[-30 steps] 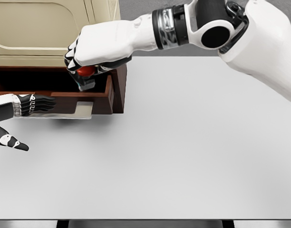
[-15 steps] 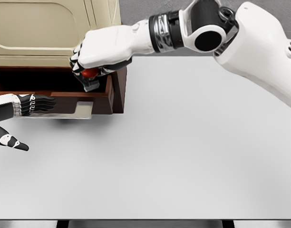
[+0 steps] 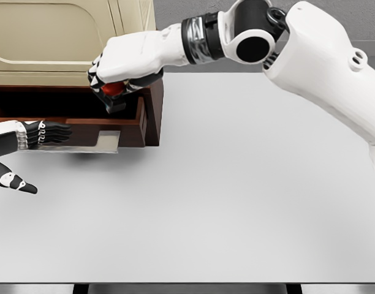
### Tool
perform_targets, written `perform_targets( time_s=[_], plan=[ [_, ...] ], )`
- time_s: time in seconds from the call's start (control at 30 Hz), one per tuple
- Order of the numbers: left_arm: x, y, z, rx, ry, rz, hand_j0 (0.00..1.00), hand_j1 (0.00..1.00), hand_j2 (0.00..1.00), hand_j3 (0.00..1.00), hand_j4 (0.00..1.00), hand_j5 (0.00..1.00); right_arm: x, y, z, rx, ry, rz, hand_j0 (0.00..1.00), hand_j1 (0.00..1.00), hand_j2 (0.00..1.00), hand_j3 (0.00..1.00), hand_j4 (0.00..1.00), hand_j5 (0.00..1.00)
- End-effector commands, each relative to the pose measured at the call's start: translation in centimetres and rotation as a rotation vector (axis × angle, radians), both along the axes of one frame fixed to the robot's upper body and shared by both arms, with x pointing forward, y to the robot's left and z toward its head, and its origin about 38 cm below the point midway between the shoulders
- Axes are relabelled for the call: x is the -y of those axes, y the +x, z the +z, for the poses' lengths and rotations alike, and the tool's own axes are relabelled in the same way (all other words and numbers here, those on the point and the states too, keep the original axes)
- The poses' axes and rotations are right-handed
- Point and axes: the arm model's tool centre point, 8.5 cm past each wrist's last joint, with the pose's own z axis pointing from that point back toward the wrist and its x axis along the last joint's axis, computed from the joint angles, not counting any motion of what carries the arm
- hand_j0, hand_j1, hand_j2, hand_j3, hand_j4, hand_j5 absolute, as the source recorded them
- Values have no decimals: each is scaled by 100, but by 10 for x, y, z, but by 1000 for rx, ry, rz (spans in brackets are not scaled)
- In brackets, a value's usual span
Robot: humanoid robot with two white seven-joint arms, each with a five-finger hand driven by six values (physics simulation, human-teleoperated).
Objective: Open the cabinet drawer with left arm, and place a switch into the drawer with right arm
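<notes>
Lower left of the frame, the left hand [image 3: 28, 136] lies flat, fingers extended against the open drawer [image 3: 123, 125] front. Upper left, the right hand [image 3: 123, 64] curls tightly around the red-buttoned switch [image 3: 113, 92], above the drawer's right end. No readable writing on the cabinet [image 3: 59, 37].

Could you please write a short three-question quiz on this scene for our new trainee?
1. True or false: the drawer of the cabinet is closed.
2. What does the right hand hold? A) a red-buttoned switch B) a cup C) nothing
3. Fill in: the left hand rests at the drawer's ____ edge.

Key: 1 false, it stands open; 2 A, gripped above the drawer's right end; 3 front, by the pale handle.
</notes>
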Motion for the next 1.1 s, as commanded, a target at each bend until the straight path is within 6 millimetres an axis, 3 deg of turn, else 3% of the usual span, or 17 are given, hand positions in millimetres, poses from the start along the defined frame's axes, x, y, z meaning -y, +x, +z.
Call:
perform_targets(
  time_s=[0.0, 0.27, 0.3, 0.33, 0.4, 0.43, 0.63, 0.73, 0.87, 0.93, 1.07],
  plan=[
    [0, -12, -36, -4, 193, -90, 100, 100, 100, 100, 100, 100, -2, 2, -1, -7, 3, -5, 40, 40, 40, 40, 40, 40],
    [0, -12, -36, -5, 193, -91, 100, 100, 100, 100, 100, 100, -2, 8, -4, -12, -3, -24, 41, 41, 41, 41, 41, 41],
    [0, -12, -36, -5, 193, -90, 100, 100, 100, 100, 100, 100, -1, 9, -4, -10, -5, -28, 45, 45, 45, 45, 45, 45],
    [0, -12, -36, -5, 193, -91, 100, 100, 100, 100, 100, 100, -3, 9, -4, -11, -3, -31, 53, 53, 53, 53, 53, 53],
    [0, -12, -36, -5, 192, -91, 100, 100, 100, 100, 100, 100, -6, 10, -3, -22, 2, -70, 94, 94, 94, 94, 94, 94],
    [0, -12, -36, -5, 192, -91, 100, 100, 100, 100, 100, 100, -7, 10, -2, -21, 4, -68, 100, 100, 100, 100, 100, 100],
    [0, -12, -35, -4, 191, -91, 100, 100, 100, 100, 100, 100, -9, 4, 0, -11, 8, -43, 100, 100, 100, 100, 100, 100],
    [-1, -12, -34, -4, 194, -87, 100, 100, 100, 100, 100, 100, -11, -25, 13, 47, 13, 63, 100, 100, 100, 100, 100, 100],
    [0, -12, -32, 10, 182, -95, 100, 100, 100, 100, 100, 100, 27, -52, 17, 123, -18, 141, 100, 100, 100, 100, 100, 100],
    [1, -12, -31, 17, 178, -99, 100, 100, 100, 100, 100, 100, 57, -51, 15, 126, -37, 150, 100, 100, 100, 100, 100, 100],
    [3, -12, -27, 56, 160, -121, 100, 100, 100, 100, 100, 100, 126, -34, -6, 21, -43, -2, 100, 100, 100, 100, 100, 100]
  ],
)
